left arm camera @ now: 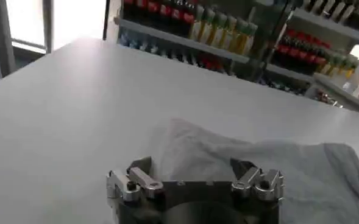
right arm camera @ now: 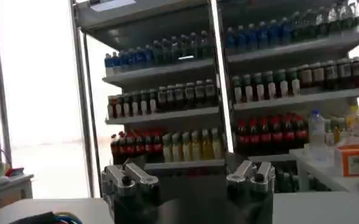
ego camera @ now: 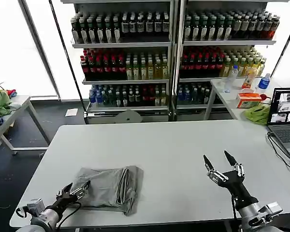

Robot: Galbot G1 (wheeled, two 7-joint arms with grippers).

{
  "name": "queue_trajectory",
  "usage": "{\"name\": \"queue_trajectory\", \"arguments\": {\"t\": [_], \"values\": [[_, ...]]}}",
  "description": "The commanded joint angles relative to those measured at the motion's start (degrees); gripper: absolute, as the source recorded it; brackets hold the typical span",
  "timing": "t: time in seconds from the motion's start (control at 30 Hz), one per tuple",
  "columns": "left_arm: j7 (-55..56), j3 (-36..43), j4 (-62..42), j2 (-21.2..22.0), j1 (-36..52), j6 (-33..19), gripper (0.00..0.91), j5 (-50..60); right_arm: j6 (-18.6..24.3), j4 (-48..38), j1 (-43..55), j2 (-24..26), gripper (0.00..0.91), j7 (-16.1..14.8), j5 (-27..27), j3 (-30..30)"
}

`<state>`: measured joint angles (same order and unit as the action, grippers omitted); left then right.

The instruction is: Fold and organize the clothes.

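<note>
- White table (ego camera: 164, 145) fills the near part of the room.
- Left gripper (ego camera: 75, 189) sits at the near left edge of the folded grey shirt (ego camera: 111, 186), fingers apart.
- Right gripper (ego camera: 221, 163) hovers over the near right part of the table, fingers apart.
- Bottle shelves (ego camera: 169, 53) stand behind.

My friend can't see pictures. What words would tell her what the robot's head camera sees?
A folded light grey shirt lies near the front left of a white table, with the robot's left pincer open at its edge. The right pincer hovers open over bare table on the right. Behind stand shelves of drink bottles, and a laptop sits at the far right.
</note>
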<state>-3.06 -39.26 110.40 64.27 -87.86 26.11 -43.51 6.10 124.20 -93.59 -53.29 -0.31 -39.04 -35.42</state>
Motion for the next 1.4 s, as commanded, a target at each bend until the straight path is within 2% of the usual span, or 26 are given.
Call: {"name": "queue_trajectory", "arguments": {"t": [0.03, 0.67, 0.8, 0.97, 1.17, 1.4], "values": [[-0.1, 2.4, -0.4, 1.4, -0.3, 0.2, 0.01, -0.7, 0.1, -0.1, 0.3, -0.1, 0.907, 0.0, 0.0, 0.1], [0.7, 0.0, 1.4, 3.7, -0.7, -1.0, 0.01, -3.2, 0.1, -0.1, 0.4, 0.2, 0.907, 0.0, 0.0, 0.4], [1.9, -3.7, 2.2, 4.6, -0.6, -1.2, 0.01, -5.6, 0.0, 0.0, 0.8, 0.2, 0.907, 0.1, -0.1, 0.5], [2.1, -12.2, 4.1, 4.4, -1.6, -0.8, 0.01, -7.5, 0.0, -0.1, 1.3, 0.4, 0.907, 0.1, -0.3, 0.6], [1.1, -23.6, 3.8, -0.1, -2.8, 0.9, 0.01, -8.7, 0.0, -0.7, 2.2, 0.6, 0.907, 0.2, -0.5, 1.1], [-1.5, -33.0, 2.3, -11.7, -4.3, 3.7, 0.01, -9.0, 0.1, -1.5, 3.6, 0.9, 0.907, 0.3, -0.8, 2.3]]}}
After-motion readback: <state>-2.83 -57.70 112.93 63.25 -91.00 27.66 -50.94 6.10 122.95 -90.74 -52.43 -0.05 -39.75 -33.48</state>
